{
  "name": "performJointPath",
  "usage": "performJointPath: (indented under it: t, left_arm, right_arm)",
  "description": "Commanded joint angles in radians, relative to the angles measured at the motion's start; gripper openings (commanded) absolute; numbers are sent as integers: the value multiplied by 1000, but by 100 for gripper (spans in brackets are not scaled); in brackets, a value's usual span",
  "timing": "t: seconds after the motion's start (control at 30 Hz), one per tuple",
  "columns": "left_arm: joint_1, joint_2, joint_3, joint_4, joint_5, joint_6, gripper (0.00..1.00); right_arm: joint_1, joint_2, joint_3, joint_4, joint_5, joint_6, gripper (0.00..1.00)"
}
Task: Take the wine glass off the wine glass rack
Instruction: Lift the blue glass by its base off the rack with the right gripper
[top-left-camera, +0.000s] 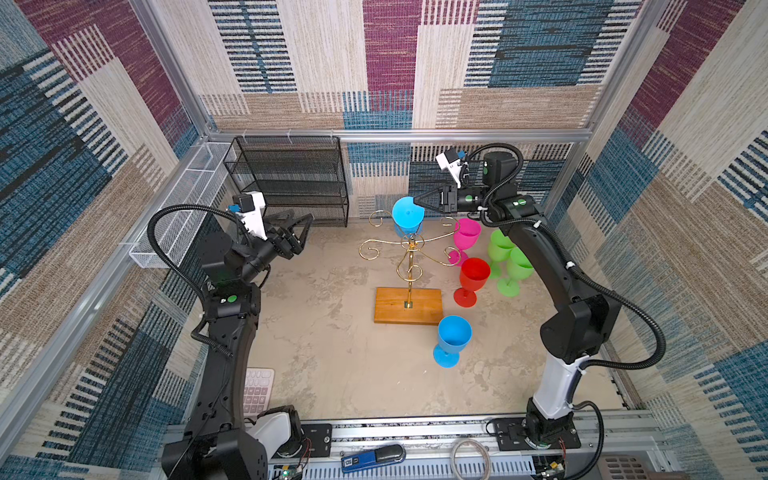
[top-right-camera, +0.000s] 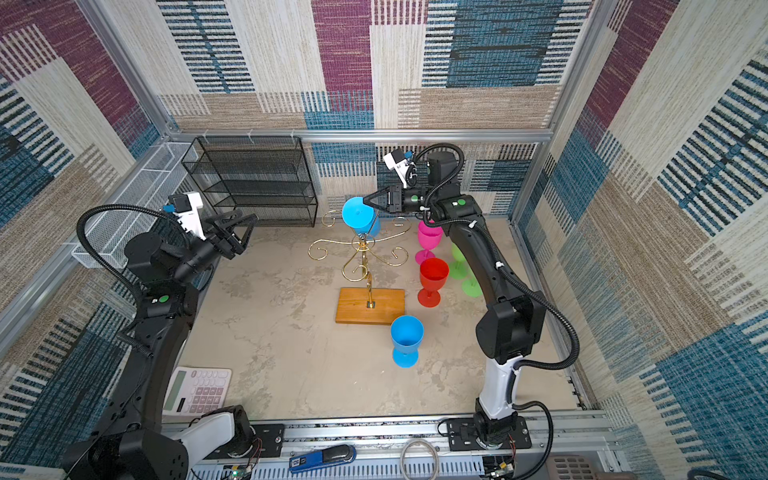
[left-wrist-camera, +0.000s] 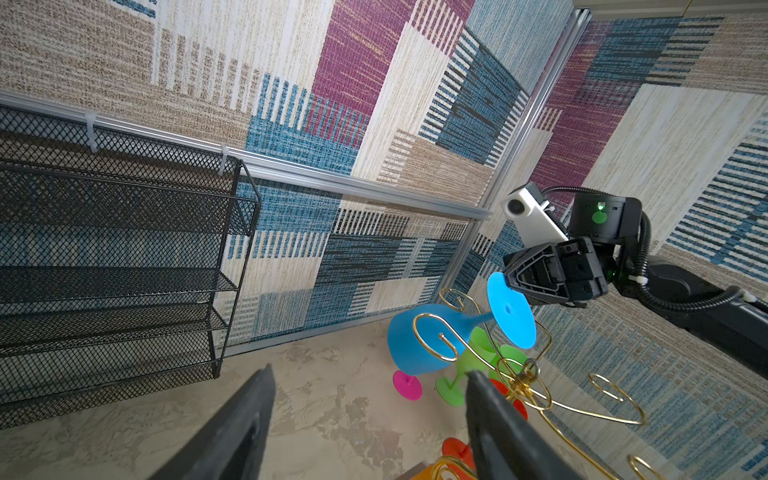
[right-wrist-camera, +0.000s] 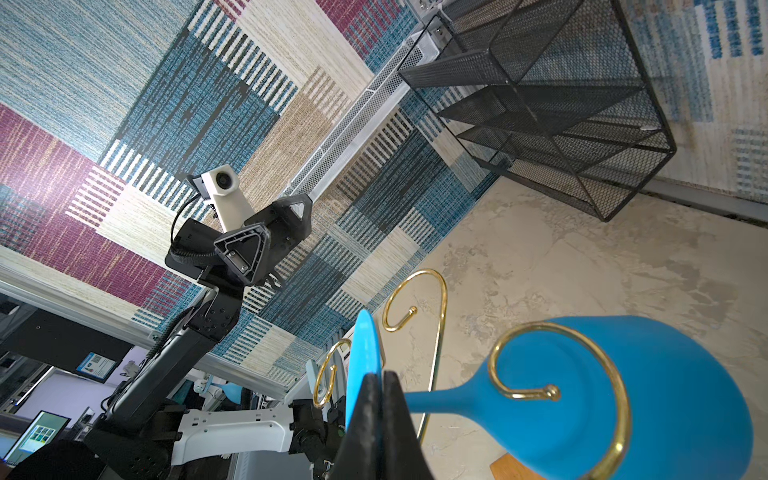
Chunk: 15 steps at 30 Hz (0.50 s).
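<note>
**Task item.** The wine glass (top-left-camera: 408, 212) (top-right-camera: 357, 212) (left-wrist-camera: 419, 345) (right-wrist-camera: 665, 395) is blue plastic. It hangs inverted at the back of the wine glass rack (top-left-camera: 407, 305) (top-right-camera: 370, 305) (left-wrist-camera: 528, 374) (right-wrist-camera: 436, 291), up among the gold scroll arms and clear of the table. Its long axis is tilted, not plumb. The round foot is uppermost and leans toward the right arm, and the open mouth of the bowl points down and away from that arm. One scroll curl crosses in front of the bowl. The stem does not sit inside a scroll.

**Grippers.** The right gripper (top-left-camera: 417, 203) (top-right-camera: 365, 201) (left-wrist-camera: 508, 282) (right-wrist-camera: 383, 382) is clamped on the rim of the foot disc, one finger on each face. The left gripper (top-left-camera: 300, 220) (top-right-camera: 245, 218) (left-wrist-camera: 370, 374) stands with its jaws spread and holds nothing. It is raised above the table, near the black mesh shelf unit (top-left-camera: 291, 178) (top-right-camera: 253, 178).

**Surface.** The table (top-left-camera: 332, 353) is beige with mottled, stone-like markings. The rack's wooden base rests flat near its centre. A pink goblet (top-left-camera: 465, 237), a red goblet (top-left-camera: 473, 278) and two green goblets (top-left-camera: 509, 259) stand upright to the right of the rack. A blue goblet (top-left-camera: 453, 338) stands just beside the base's near right corner. A calculator (top-right-camera: 197, 390) lies at the near left edge.

**Enclosure.** The walls (top-left-camera: 374, 62) are woven patchwork in blue, maroon, tan and cream, set in an aluminium frame. A white mesh basket (top-left-camera: 187, 208) runs along the left wall.
</note>
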Motion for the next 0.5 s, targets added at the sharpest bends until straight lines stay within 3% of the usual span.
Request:
performJointPath:
  t: [0.0,0.3,0.47]
  left_arm:
    - [1,-7,-1,45,2,-8,75]
    - [0,-18,-3,76,-1,-38,75]
    - [1,-59,-5,120,-15,-75,74]
  right_arm:
    - [7,24,41,40,-7,25,0]
    - [19,109,168,64,19,53,0]
    - [20,201,340,42,25,65,0]
